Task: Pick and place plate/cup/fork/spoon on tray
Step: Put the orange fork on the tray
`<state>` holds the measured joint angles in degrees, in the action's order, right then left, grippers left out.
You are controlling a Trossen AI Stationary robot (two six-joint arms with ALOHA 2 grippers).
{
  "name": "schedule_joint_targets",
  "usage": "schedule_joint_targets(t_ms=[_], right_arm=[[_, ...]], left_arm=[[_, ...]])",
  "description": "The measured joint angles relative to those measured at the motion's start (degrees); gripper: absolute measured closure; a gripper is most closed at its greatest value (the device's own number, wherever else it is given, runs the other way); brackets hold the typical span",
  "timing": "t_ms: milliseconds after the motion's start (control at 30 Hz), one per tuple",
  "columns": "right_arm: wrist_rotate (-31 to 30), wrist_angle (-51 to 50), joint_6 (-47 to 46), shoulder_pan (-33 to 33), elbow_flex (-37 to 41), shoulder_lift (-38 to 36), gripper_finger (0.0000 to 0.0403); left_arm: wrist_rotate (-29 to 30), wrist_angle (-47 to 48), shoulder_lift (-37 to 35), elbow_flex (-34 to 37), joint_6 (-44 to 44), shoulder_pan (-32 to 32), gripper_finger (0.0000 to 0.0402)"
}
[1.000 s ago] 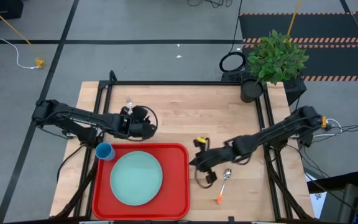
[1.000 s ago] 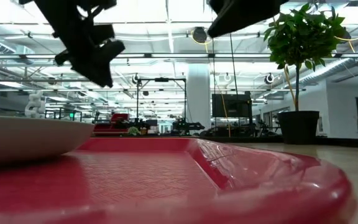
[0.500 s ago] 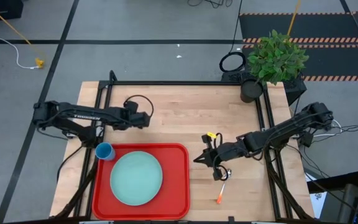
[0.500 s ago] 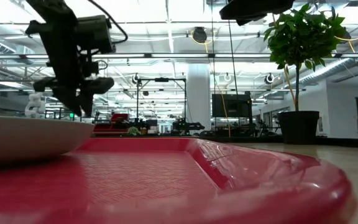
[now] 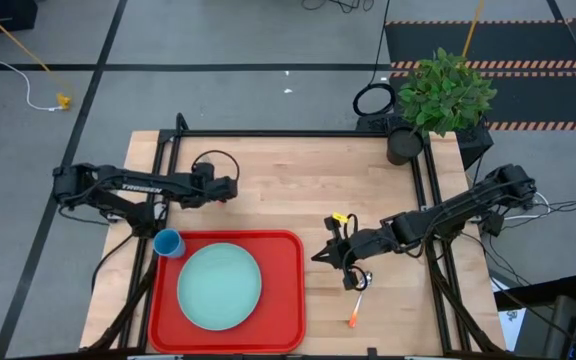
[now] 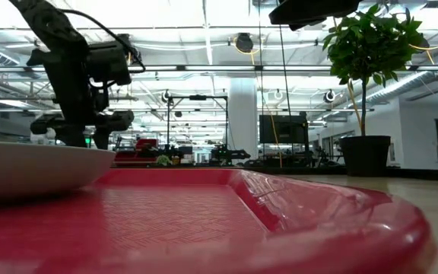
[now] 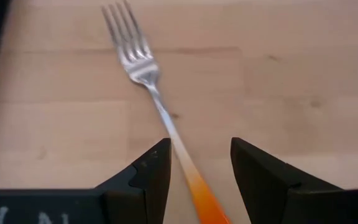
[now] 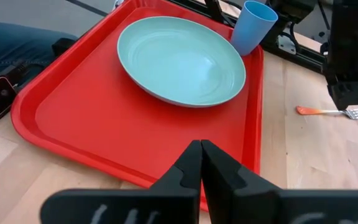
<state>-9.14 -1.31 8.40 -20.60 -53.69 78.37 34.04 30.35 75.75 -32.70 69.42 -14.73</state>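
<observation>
The fork (image 7: 148, 74) lies flat on the wooden table, tines pointing away from my left gripper (image 7: 194, 146). That gripper is open and low over the fork, one finger on either side of the shaft where the orange handle begins. In the high view my left gripper (image 5: 226, 188) hides the fork. The fork also shows in the right wrist view (image 8: 328, 112). My right gripper (image 5: 318, 256) is shut and empty, right of the tray (image 5: 290, 300). The spoon (image 5: 356, 305) lies under my right arm. The plate (image 5: 219, 286) and the cup (image 5: 169, 243) stand on the tray.
A potted plant (image 5: 438, 95) stands at the table's far right corner. The black frame rails (image 5: 298, 133) run along the table's far and side edges. Bare wood lies between the two arms, beyond the tray's far rim (image 5: 238, 234).
My left gripper has moved toward the table's far left, tipped to point down and gone down over the fork. My right arm has shifted a little toward the table's right edge and now has its cable beside the spoon's bowl.
</observation>
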Motion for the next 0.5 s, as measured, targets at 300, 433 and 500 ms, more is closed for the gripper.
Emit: schedule_joint_targets(t_ms=[300, 433, 500], right_arm=[[0.2, 0.0, 0.0, 0.0, 0.0, 0.0, 0.0403], [0.2, 0.0, -0.2, -0.2, 0.0, 0.0, 0.0403], [0.2, 0.0, -0.2, -0.4, 0.0, 0.0, 0.0403]], left_arm=[[0.6, -0.8, 0.0, 2.4, 1.2, -3.4, 0.0231], [-0.8, -4.4, 0.0, 4.1, 1.3, -4.5, 0.0231], [-1.1, -7.1, 0.0, 4.9, 0.4, -5.2, 0.0231]])
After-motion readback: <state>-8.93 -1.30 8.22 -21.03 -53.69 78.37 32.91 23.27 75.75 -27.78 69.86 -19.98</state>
